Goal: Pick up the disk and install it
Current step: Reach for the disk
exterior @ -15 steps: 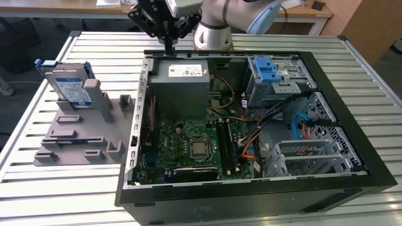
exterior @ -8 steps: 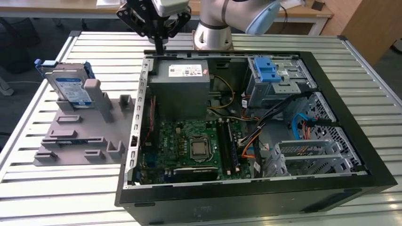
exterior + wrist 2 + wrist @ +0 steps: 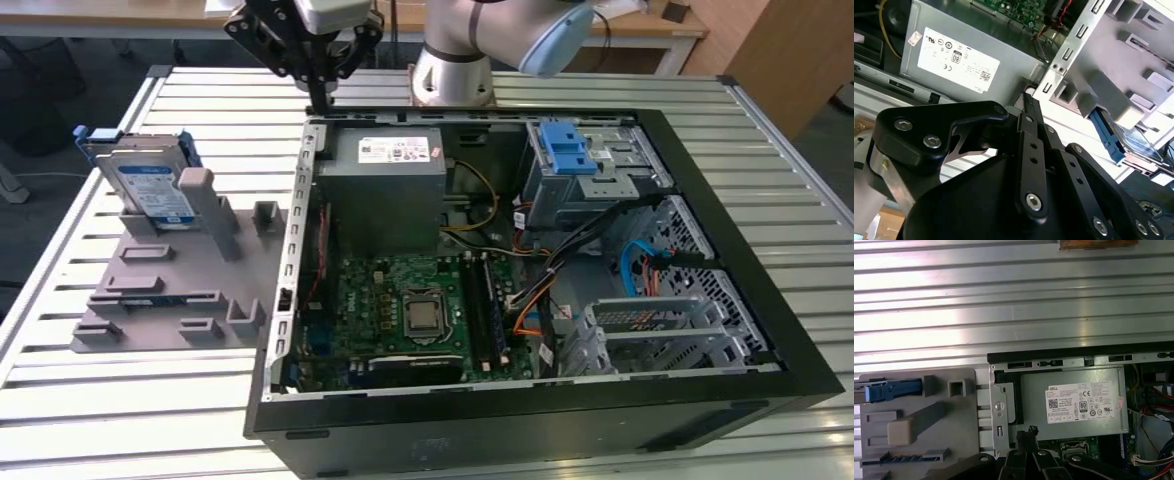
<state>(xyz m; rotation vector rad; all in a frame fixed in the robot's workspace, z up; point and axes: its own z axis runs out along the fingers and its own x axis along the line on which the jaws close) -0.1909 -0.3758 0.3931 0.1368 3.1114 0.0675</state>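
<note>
— Where's the glare?
— On the table (image 3: 1004,305) slats in the first wrist view. Light from above bounces off them, nearly white.
— Shadows?
— It's dimmer inside the case (image 3: 534,415). In the second wrist view my gripper (image 3: 1029,102) is a dark mass against a bright background.

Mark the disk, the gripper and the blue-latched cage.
disk (image 3: 150,188): exterior view, on its white-and-blue label face.
gripper (image 3: 323,98): exterior view, midway between its fingertips.
cage (image 3: 622,158): exterior view, on its silver metal top.

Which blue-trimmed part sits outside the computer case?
The disk, standing in the grey holder at the exterior view's left; the blue-latched cage is inside the case.
</note>
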